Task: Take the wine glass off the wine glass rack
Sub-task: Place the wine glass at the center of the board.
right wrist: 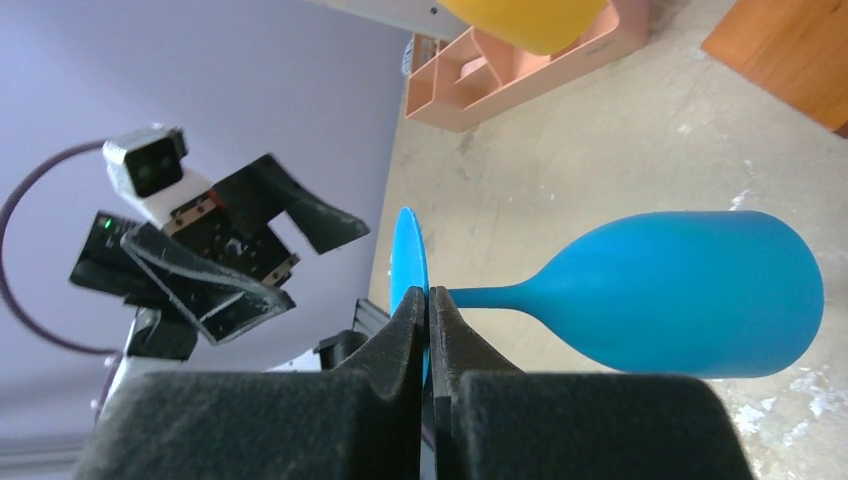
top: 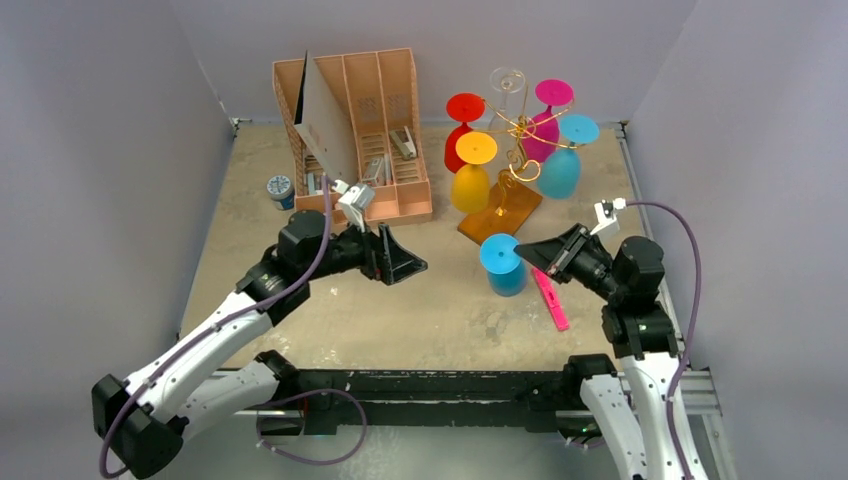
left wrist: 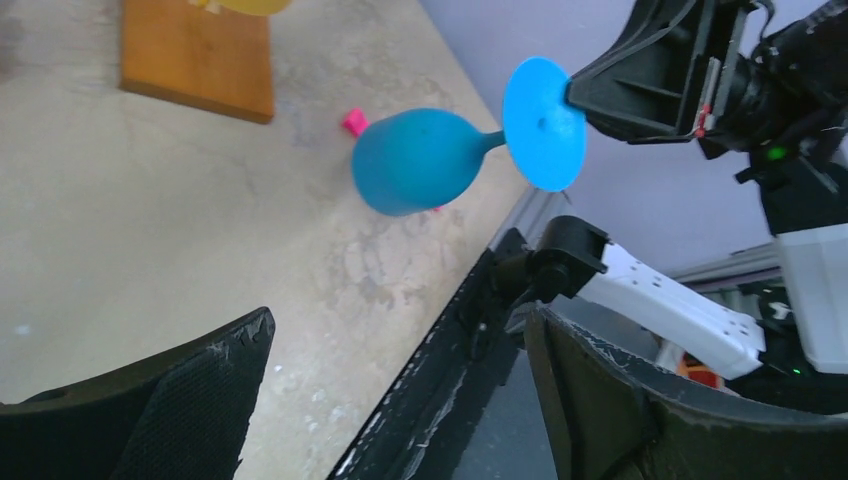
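So the blue wine glass (top: 503, 267) is already off the wine glass rack (top: 512, 135). It's upside down, foot up and bowl down, high over the desk (top: 420, 320) just in front of the rack's wooden base. The right hand (top: 530, 251) has it by the edge of the flat foot. In the right wrist view the fingers are pinched tight on that thin disc, with the stem and bowl sticking out sideways past them. The bowl's rim is hanging well clear of the desk.

The rack behind it is loaded: a yellow glass (top: 472, 172), a red glass (top: 464, 118), a magenta glass (top: 546, 118), a second blue glass (top: 564, 158) and a clear glass (top: 507, 84) all hang from the gold wire. A pink pen (top: 550, 300) lies on the desk right beside the held glass, on the right arm's side.

The left hand (top: 396, 256) sits out in the middle of the desk, well apart from the glass, jaws spread wide and holding nothing. Behind it is the file organiser (top: 370, 120).

My read is that the lift-off part is done and this is the handover to the left hand. The next move needs the left hand closed on the glass before the right lets go. A pinch on a thin foot edge gives poor control over tilt, so a crooked release could tip the glass toward the pen or the rack base. Then back the right fingers straight out without dragging the foot.
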